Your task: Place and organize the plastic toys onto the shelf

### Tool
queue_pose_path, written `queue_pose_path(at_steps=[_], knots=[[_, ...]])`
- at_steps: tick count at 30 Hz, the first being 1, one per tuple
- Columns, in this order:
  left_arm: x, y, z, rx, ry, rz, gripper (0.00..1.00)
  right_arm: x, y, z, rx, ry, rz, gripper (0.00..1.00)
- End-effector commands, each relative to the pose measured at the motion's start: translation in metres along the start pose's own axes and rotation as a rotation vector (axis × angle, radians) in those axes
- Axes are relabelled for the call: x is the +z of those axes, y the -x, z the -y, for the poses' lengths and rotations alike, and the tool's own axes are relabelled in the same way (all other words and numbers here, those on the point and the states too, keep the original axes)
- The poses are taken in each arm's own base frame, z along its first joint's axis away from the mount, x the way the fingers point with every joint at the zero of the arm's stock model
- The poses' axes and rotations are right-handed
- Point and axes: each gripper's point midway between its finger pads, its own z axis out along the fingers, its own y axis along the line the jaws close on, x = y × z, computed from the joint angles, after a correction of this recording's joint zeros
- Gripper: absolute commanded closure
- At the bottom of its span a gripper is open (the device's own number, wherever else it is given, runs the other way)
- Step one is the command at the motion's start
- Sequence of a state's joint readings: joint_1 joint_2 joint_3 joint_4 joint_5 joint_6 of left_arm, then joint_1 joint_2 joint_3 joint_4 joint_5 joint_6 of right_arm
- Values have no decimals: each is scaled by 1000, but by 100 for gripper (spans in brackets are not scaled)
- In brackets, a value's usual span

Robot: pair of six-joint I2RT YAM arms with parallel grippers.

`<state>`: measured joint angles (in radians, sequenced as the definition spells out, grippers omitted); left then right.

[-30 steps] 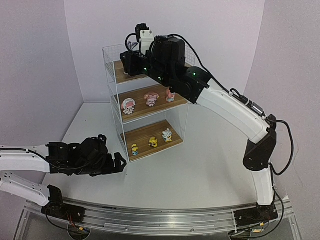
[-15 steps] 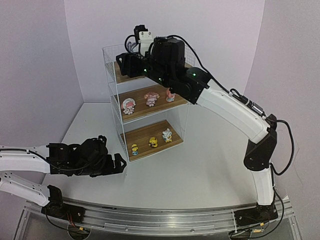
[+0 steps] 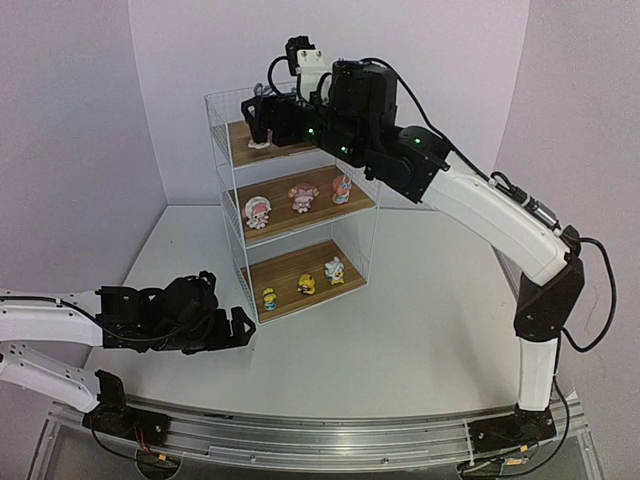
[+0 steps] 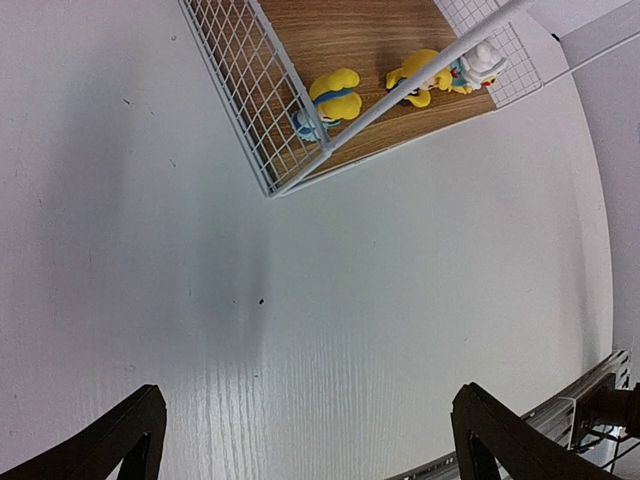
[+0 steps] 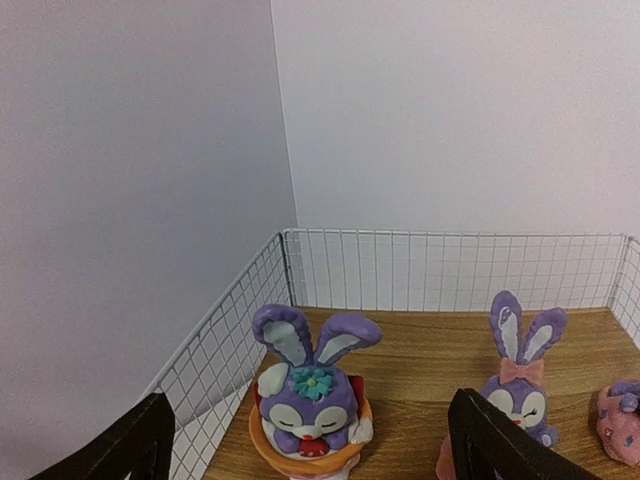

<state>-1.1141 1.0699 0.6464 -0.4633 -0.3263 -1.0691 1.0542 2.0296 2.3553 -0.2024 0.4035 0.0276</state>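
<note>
The white worktop [image 3: 410, 340] carries the shelf [image 3: 295, 264] at its far middle, a white wire rack with three wooden boards, standing upright.

The right arm [image 3: 480, 210] reaches from the near right up and across to the top board. The left arm [image 3: 40, 325] lies low along the near left, pointing right toward the shelf's near left corner.

The right claw [image 3: 265, 122] hangs over the left end of the top board. Its fingers stand wide, one on each side of the left bunny [image 5: 310, 400] and clear of it. The left claw [image 3: 240, 328] hovers above the bare worktop just near of the shelf's corner, its fingers spread wide too.

All nine toys are on the shelf, three to a board. On the top board the left bunny, purple with a teal flower, stands upright on an orange-pink base near the left wire wall. The middle bunny [image 5: 520, 385], with a pink bow, is to its right, partly behind the claw's right finger. The third bunny [image 5: 622, 420] shows only in part at the right edge of the wrist view. On the middle board three pink-white toys [image 3: 303, 199] stand in a row, apart from each other. On the bottom board two yellow toys [image 3: 308, 285] stand left and middle, and a white toy [image 3: 335, 269] is at the right.
</note>
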Motion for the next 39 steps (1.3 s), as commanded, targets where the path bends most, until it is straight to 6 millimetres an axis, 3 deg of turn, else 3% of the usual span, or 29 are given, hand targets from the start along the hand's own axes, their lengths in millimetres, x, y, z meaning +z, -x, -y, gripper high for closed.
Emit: queue_pose_path(at_steps=[1, 5, 6, 7, 12, 19, 20, 24, 28, 39], knots=[[-6, 10, 18, 0, -51, 17, 0, -35, 38, 8, 13, -13, 60, 7], [-11, 12, 18, -6, -57, 24, 0, -75, 42, 13, 11, -11, 39, 5], [-12, 13, 17, -9, -55, 27, 0, -82, 29, 18, 17, -26, 1, 5], [-14, 14, 16, -14, -54, 32, 0, -99, 31, 26, 42, -40, -5, 5], [-21, 16, 3, -39, -23, 49, 0, -174, -47, 89, 94, -248, -187, 3], [-24, 17, -16, -73, 37, 72, 0, -284, -178, 222, 244, -738, -404, 2], [-23, 18, -19, -77, 49, 76, 0, -298, -189, 238, 273, -792, -404, 2], [-9, 29, -35, -115, 55, 52, 0, -331, -223, 276, 326, -908, -449, 2], [3, 42, -55, -166, 57, 57, 0, -350, -231, 300, 259, -1061, -428, 2], [2, 47, -77, -195, 139, 82, 0, -363, -254, 307, 284, -1140, -425, 2]])
